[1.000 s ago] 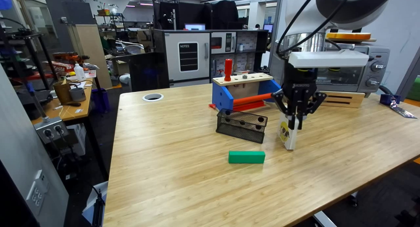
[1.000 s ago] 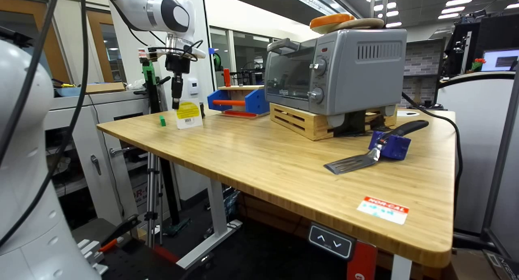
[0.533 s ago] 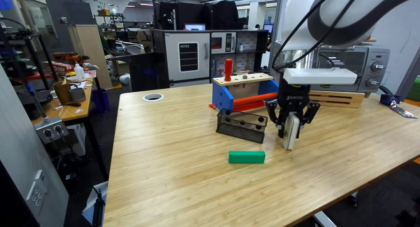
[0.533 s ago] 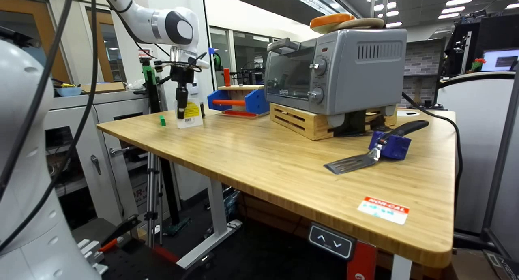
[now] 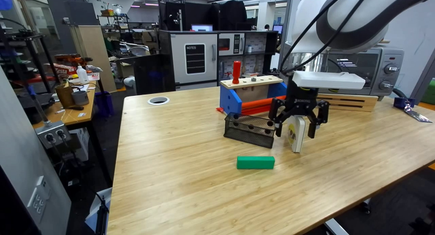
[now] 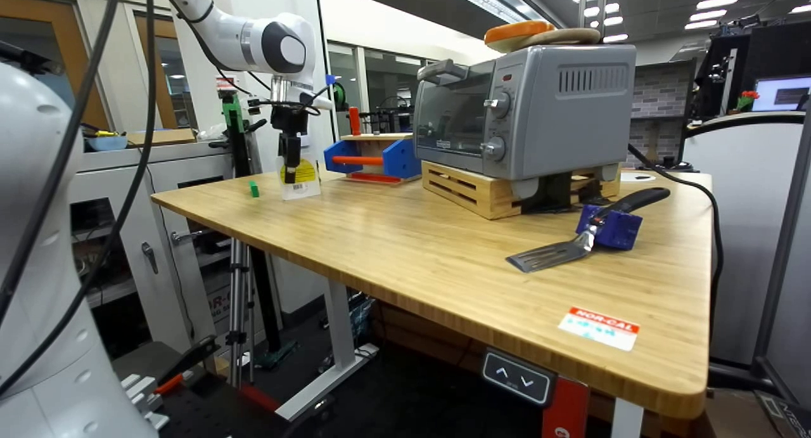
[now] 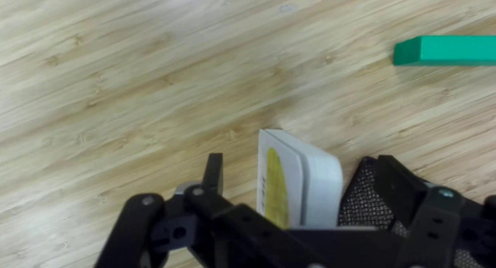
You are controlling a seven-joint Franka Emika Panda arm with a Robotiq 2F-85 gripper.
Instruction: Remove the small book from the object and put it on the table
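Note:
The small book, white with a yellow patch, stands upright on the light wooden table. Over it my gripper is open, one finger on each side. In the wrist view gaps separate the book from both fingers. An exterior view from the side has a finger covering part of the book's yellow face. The object, a black mesh rack, sits beside the book. Part of that rack appears behind a finger in the wrist view.
In front of the rack lies a green block. Behind it stands a blue and red toy bench. A toaster oven on a wooden crate and a spatula occupy the table's far part.
One second ago the jaws stood close together at the book's upper part. The gripper has come down and spread around it. The book has shifted and turned slightly.

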